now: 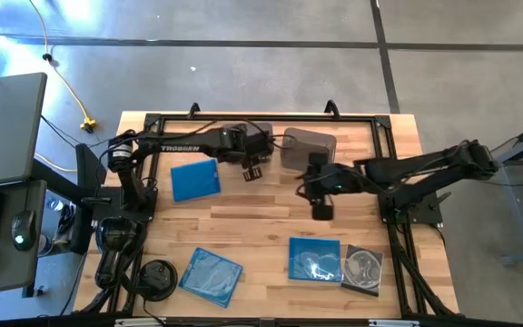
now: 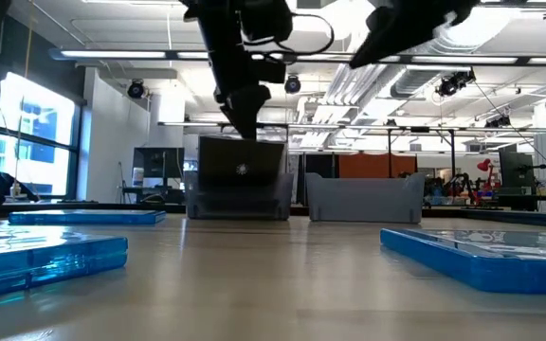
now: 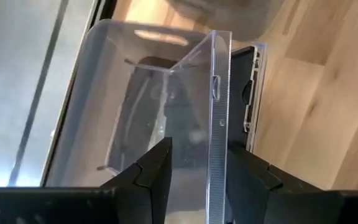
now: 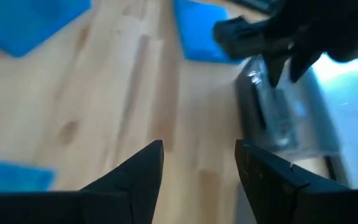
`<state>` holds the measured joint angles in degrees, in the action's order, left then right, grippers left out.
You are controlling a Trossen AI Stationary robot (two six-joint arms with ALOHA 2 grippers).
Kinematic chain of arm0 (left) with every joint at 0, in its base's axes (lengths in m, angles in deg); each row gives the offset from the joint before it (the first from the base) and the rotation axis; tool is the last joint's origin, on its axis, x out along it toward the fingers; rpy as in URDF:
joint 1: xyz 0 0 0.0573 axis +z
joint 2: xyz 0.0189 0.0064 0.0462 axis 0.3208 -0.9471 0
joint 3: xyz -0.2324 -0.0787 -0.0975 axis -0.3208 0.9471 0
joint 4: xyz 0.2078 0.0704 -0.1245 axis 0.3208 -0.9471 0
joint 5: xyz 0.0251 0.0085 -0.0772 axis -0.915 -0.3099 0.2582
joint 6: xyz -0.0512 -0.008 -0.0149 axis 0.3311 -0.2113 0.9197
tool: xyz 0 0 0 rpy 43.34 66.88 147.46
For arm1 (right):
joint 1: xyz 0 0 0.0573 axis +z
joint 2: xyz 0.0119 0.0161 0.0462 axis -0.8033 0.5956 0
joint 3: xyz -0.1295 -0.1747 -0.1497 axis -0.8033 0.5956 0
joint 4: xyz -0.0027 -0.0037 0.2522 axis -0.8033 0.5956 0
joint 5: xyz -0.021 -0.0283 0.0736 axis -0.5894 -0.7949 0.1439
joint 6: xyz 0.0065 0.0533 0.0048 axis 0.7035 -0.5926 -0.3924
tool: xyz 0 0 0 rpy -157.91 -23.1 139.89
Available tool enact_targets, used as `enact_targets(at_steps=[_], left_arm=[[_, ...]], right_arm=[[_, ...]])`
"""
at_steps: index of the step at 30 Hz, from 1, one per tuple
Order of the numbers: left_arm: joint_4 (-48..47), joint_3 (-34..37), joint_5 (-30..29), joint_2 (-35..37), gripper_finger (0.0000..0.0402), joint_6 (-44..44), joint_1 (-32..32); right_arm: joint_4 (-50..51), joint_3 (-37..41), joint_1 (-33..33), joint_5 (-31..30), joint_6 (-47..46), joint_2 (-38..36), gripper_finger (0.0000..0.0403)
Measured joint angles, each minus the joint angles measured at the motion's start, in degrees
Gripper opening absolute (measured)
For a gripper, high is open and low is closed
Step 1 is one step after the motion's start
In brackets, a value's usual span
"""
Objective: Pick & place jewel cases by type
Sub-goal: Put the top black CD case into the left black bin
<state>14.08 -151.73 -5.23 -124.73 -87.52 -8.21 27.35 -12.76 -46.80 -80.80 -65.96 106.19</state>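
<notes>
A: At the near edge of the table (image 1: 271, 218), what lies waiting?

B: Two blue jewel cases (image 1: 212, 274) (image 1: 314, 258) and the clear one with the silver disc (image 1: 363, 268); a third blue case (image 1: 194, 178) sits farther back on the left.

A: And the step in hand?

B: A drop-off, I judge; the left gripper (image 3: 197, 165) pinches a clear-edged jewel case (image 3: 219, 112) upright over the left smoky bin (image 3: 114, 93) at the far side; next it must lower and let go squarely inside.

A: The right gripper (image 4: 197, 155)?

B: Parted, holding nothing, moving fast above mid-table.

A: Any writing?

B: "TROSSEN" on the left arm (image 1: 184, 145); nothing else legible.
</notes>
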Motion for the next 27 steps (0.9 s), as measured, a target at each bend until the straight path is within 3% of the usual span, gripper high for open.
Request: enact_targets(at_steps=[7, 13, 16, 21, 27], left_arm=[[-0.5, 0.0, -4.4, 0.0, 0.0127, -0.3, -0.4], [-0.8, 0.0, -7.7, 0.0, 0.0127, -0.4, -0.4], [-1.6, 0.0, -8.6, 0.0, 0.0127, -0.4, -0.4], [-3.5, 0.0, -8.6, 0.0, 0.0127, -0.4, -0.4], [-3.5, 0.0, -8.6, 0.0, 0.0127, -0.4, -0.4]], right_arm=[[-17.9, 0.0, -4.7, -0.4, 12.0, 14.9, 0.0197], [-34.7, 0.0, -8.0, -12.6, 24.3, 26.9, 0.0197], [-37.3, 0.0, -8.9, -16.4, 27.3, 29.5, 0.0197], [-39.3, 0.1, -10.0, -13.4, 28.1, 29.9, 0.0197], [-49.9, 0.1, -11.3, -9.1, 32.6, 29.9, 0.0197]])
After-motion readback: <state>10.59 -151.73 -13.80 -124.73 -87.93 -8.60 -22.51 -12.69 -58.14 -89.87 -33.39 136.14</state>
